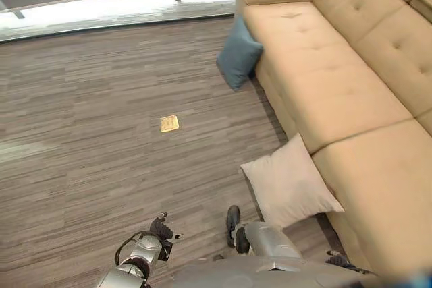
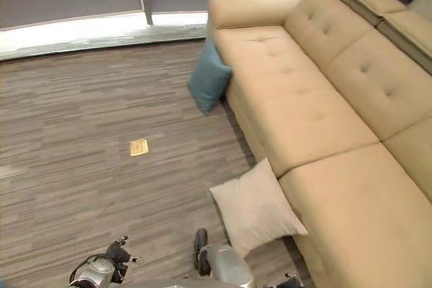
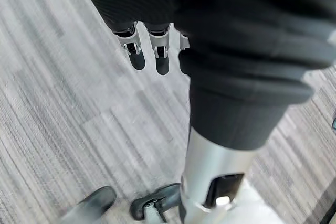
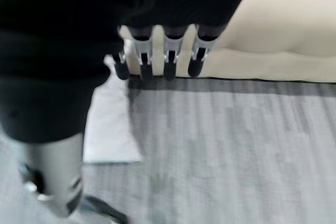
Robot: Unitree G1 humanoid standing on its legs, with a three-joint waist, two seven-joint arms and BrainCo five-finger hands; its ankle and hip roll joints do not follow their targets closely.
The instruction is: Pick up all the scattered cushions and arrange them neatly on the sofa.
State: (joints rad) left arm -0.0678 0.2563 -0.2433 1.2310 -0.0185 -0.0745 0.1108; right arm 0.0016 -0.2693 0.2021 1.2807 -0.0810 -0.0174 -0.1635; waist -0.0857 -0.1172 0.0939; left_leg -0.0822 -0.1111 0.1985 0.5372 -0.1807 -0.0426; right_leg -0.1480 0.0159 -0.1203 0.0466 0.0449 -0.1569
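Cushions lie off the sofa [image 1: 337, 85], on the wood-patterned floor [image 1: 88, 119] along its front edge. One is a white cushion [image 1: 290, 183] resting at a slant against the sofa's front, near the seam between two seat sections, with its lower corner on the floor. The other is a blue cushion [image 1: 238, 53] standing propped against the sofa's front corner near the armrest, well apart from the white one. The sofa is tan with tufted seats, and nothing lies on its seat. A small brass floor plate [image 1: 169, 123] sits in the floor away from the two cushions and off to the robot's left. The left robot hand [image 3: 149, 51] hangs over bare floor with its fingers straight and relaxed, holding nothing. The right robot hand [image 4: 157, 59] hangs the same way, fingers straight and spread, empty, above the floor just beside the sofa's base, with the white cushion near it. A bright strip of window light runs along the far wall.
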